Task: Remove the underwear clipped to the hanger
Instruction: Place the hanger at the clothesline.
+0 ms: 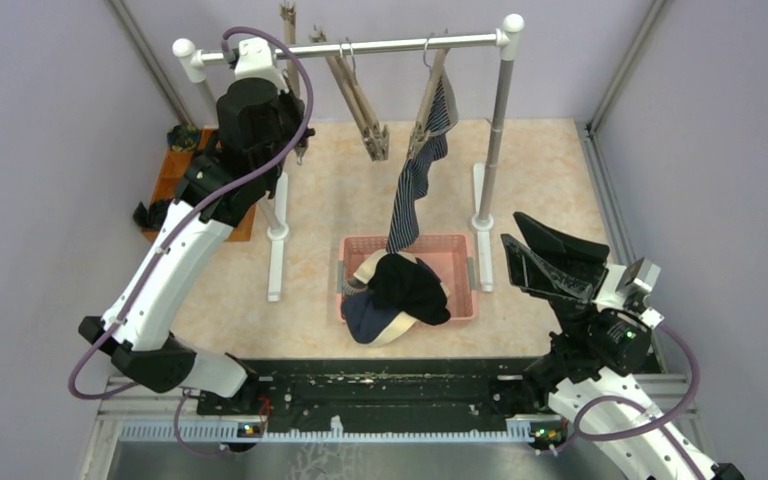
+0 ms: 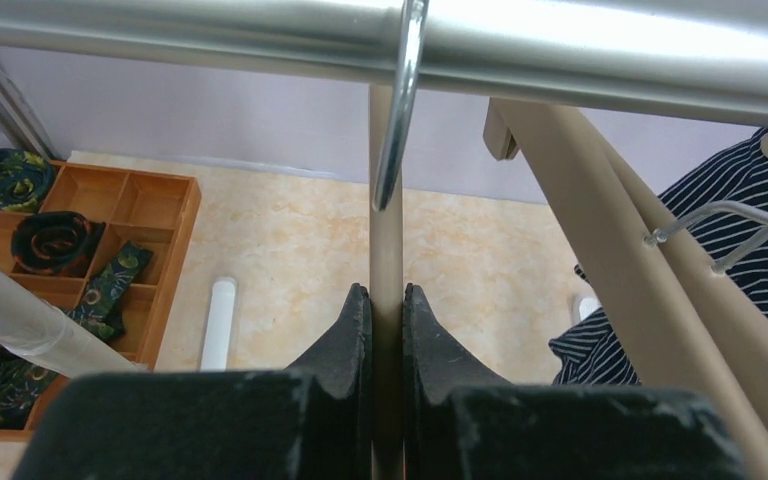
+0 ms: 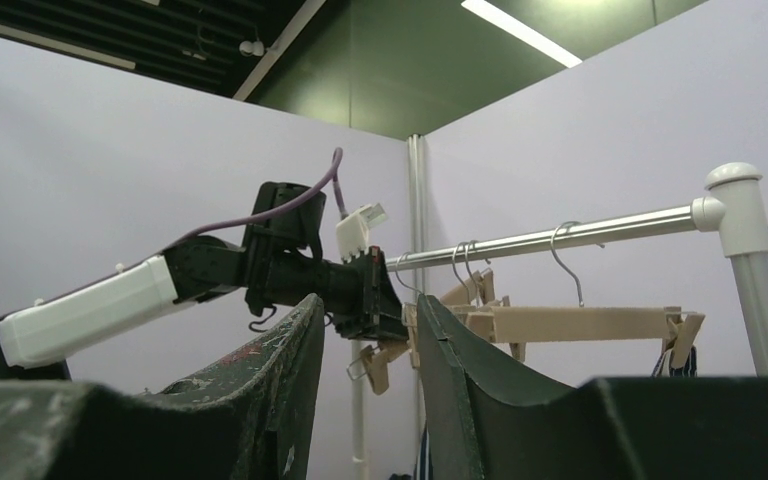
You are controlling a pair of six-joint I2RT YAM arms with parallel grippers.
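The navy white-striped underwear (image 1: 418,170) hangs from the right beige clip hanger (image 1: 430,105) on the rail, its lower end trailing into the pink basket (image 1: 460,245). It also shows at the right edge of the left wrist view (image 2: 760,230). The black underwear (image 1: 407,285), the plain navy one (image 1: 365,315) and a pale one (image 1: 372,265) lie heaped in the basket. My left gripper (image 2: 387,295) is up at the rail, shut on the beige bar of the leftmost hanger (image 2: 387,220). My right gripper (image 1: 525,255) is open and empty to the right of the basket, pointing up (image 3: 368,305).
The silver rail (image 1: 360,46) stands on two white posts, the right post (image 1: 497,130) near my right gripper. Two empty beige hangers (image 1: 360,105) hang mid-rail. An orange wooden tray (image 1: 172,175) with dark rolled bundles sits at the far left, also in the left wrist view (image 2: 175,215).
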